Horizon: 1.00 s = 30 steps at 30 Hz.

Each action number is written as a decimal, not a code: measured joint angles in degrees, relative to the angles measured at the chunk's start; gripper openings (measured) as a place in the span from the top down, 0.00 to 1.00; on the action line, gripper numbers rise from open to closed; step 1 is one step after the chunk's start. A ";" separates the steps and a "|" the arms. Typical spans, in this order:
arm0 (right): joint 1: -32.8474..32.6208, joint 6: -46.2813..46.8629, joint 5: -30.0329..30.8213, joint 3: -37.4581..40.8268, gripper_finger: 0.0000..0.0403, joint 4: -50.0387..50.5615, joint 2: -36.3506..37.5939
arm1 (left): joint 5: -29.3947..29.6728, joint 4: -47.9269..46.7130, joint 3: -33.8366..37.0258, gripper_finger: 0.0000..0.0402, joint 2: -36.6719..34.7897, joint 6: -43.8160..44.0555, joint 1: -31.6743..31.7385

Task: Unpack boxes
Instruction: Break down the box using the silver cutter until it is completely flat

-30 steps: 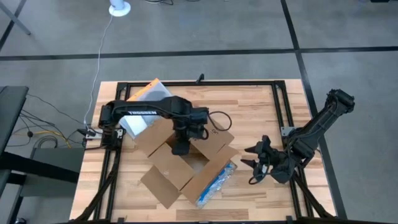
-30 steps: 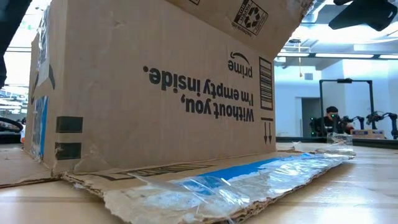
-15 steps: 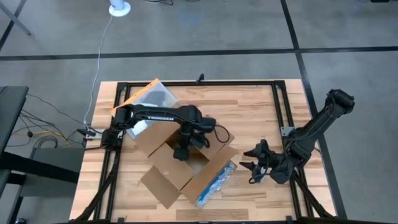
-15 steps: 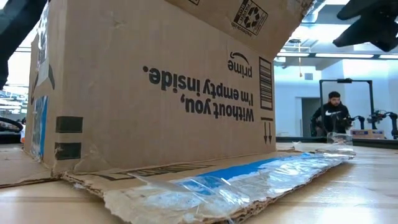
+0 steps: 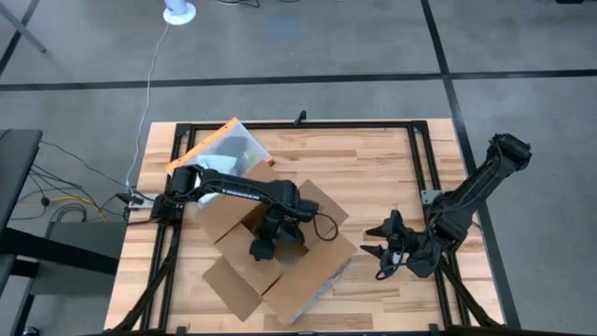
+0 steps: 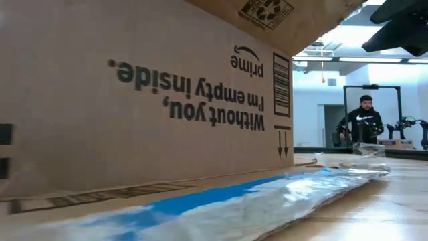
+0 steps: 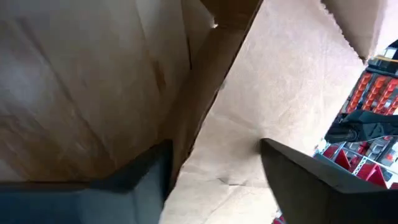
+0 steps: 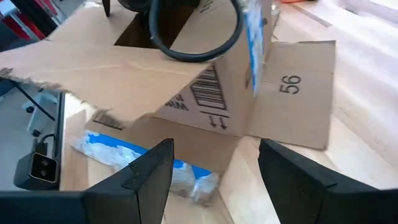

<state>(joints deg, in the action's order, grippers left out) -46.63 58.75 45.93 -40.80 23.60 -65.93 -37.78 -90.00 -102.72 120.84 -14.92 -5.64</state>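
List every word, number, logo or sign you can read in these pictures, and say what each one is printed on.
"Without you, I'm empty inside." — upside down on the cardboard box wall.
"prime" with a curved arrow — same wall, upside down.
Recycling symbol — on the flap above.
"56" — on a box flap lying on the table.
Barcode and arrow marks — its digits are too small to read.
"TROSSEN" — on the left arm.

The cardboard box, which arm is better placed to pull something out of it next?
Probably the left. The left gripper is already at the edge of the open cardboard box, fingers apart. The right gripper waits open beside the box.
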 joint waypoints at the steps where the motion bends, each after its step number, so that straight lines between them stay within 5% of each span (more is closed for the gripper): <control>1: 0.00 -0.20 0.01 0.00 0.46 -0.11 0.00 | 0.00 -0.10 -0.24 0.57 -0.05 0.31 -0.34; 4: 0.28 -0.51 0.02 0.00 0.46 -0.02 0.02 | -0.59 -0.21 -2.17 0.85 -0.16 2.41 -1.01; 6: 0.28 -1.10 0.31 -0.41 0.46 0.23 0.02 | -0.21 -0.48 -4.10 0.95 -0.36 5.25 -1.03; 17: 5.07 -14.59 0.61 -13.09 0.46 5.34 0.26 | 27.66 -0.22 -18.64 1.00 -9.78 23.49 -5.27; 25: 10.53 -30.67 -6.53 -27.60 0.46 4.66 0.34 | 41.58 0.19 -19.12 1.00 -14.57 33.00 -12.86; 30: 11.50 -36.16 -9.01 -35.31 0.46 10.76 0.28 | 43.16 0.27 -19.15 1.00 -14.89 34.30 -13.94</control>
<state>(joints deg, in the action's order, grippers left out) -35.14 22.59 36.93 -76.11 34.36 -65.65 5.38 -89.73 -121.86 105.95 19.38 -19.59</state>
